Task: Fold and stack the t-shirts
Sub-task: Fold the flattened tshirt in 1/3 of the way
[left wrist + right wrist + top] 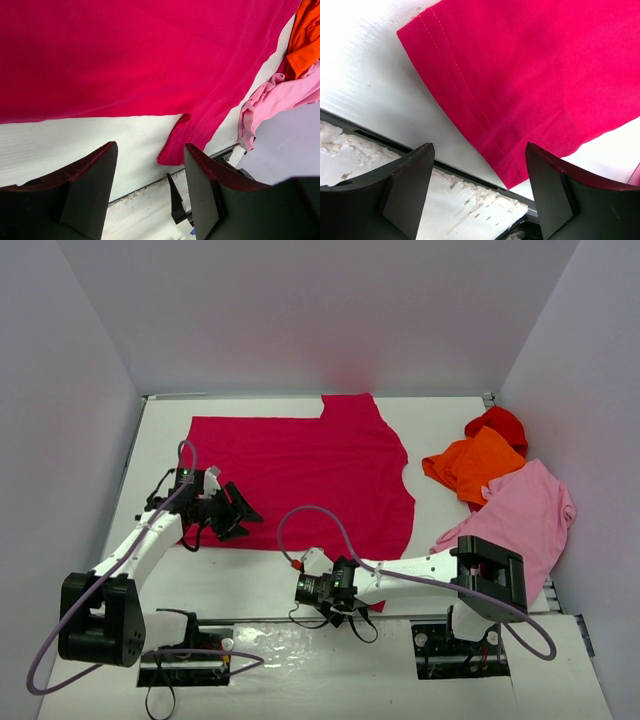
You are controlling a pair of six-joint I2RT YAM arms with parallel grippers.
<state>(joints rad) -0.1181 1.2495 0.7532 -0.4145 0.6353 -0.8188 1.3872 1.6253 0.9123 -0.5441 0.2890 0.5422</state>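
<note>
While the big crimson cloth t-shirt (300, 475) lies spread out flat in the middle of the white counter (250, 575), both arms reach over its near side.

On the left, the left end effector (243, 517) hangs over the near left edge of the shirt. Its two black fingers (85, 185) stand partly open with nothing between them. The counter, the edge of the crimson cloth and a black finger of the right end effector show in the gap.

More to the right, close to the front edge of the counter, the right end effector (479, 150) is over a sleeve of the same shirt. Its fingers stand wide apart and have hold of nothing. The sleeve's stitched hem lies below the gap.

At the far right, three more shirts lie bunched together, apart from the big one. The orange cloth t-shirt (475, 465) is crumpled. The bright red cloth t-shirt (497, 423) touches it from behind. The light pink cloth t-shirt (525, 510) lies nearer, touching the orange one and reaching to the right side of the counter.
</note>
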